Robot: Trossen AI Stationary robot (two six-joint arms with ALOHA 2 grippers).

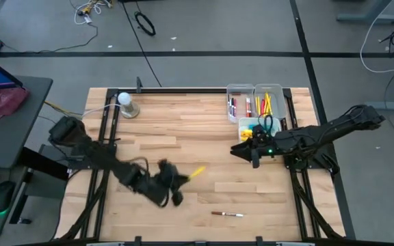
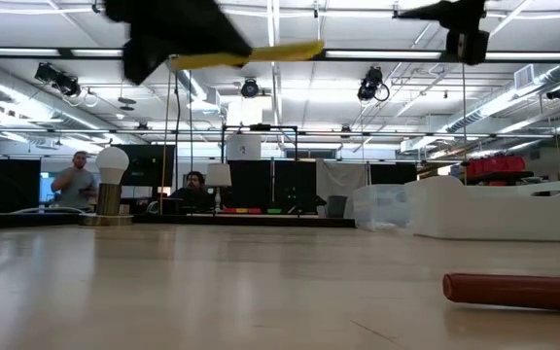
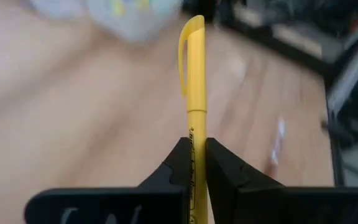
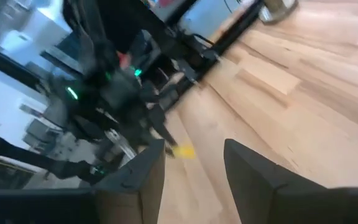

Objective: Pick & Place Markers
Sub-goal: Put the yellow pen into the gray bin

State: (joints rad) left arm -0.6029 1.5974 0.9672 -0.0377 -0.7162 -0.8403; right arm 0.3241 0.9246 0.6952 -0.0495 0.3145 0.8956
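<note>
The left arm's fingers (image 3: 194,168) are clenched on a thin yellow marker (image 3: 193,81), lifted above the middle of the counter (image 1: 183,137). A red-capped marker (image 1: 226,214) lies alone near the front edge. The right arm's fingers (image 4: 194,165) stand released by the clear bins (image 1: 255,102), where more markers (image 1: 262,104) sit. A white light bulb (image 1: 124,99) occupies the far left corner. The room beyond is easy to make out.

No readable txt anywhere. Yellow marker (image 3: 194,93) has tiny dark print on its barrel just above the left gripper's fingers (image 3: 178,163), too small to make out. No labels, nos. or signs legible elsewhere.
</note>
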